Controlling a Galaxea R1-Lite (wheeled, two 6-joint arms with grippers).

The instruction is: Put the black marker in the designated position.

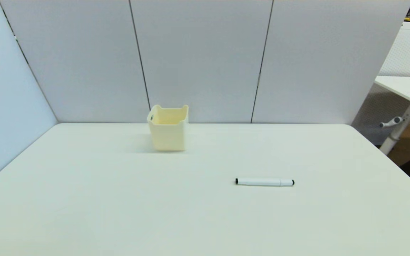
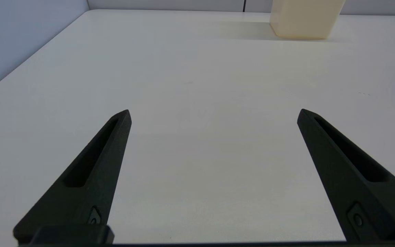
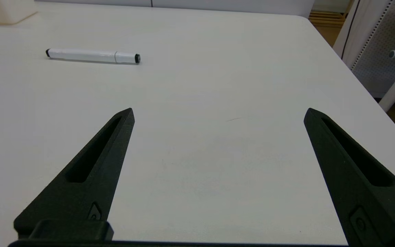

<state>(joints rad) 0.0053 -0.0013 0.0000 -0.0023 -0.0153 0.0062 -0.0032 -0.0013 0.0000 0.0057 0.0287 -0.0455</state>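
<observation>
Cream plastic makes up the only container on the white table [image 1: 119, 199]: a small, upright bin [image 1: 168, 128] with rounded corners and a scalloped rim, standing near the table's far edge, close to the grey partition panels [image 1: 201, 60]. What shows of its inside from the head view is bare cream wall; its floor is hidden by the near wall, so whether anything lies at the bottom cannot be told.

The black marker [image 1: 264, 182] lies flat on the tabletop, outside the bin, nearer the robot and off to its right, well apart from the container. Its white barrel runs roughly crosswise to the robot, with a small black tip at each end.

Neither arm shows in the head view. The left gripper [image 2: 214, 115] hangs low over bare table on the left side, its two black fingers spread wide with nothing between them; the bin's lower part [image 2: 303, 19] shows well ahead of it. The right gripper [image 3: 218, 113] likewise stands wide and empty above the table, with the marker [image 3: 93, 56] ahead of it and off towards the robot's left, untouched.
</observation>
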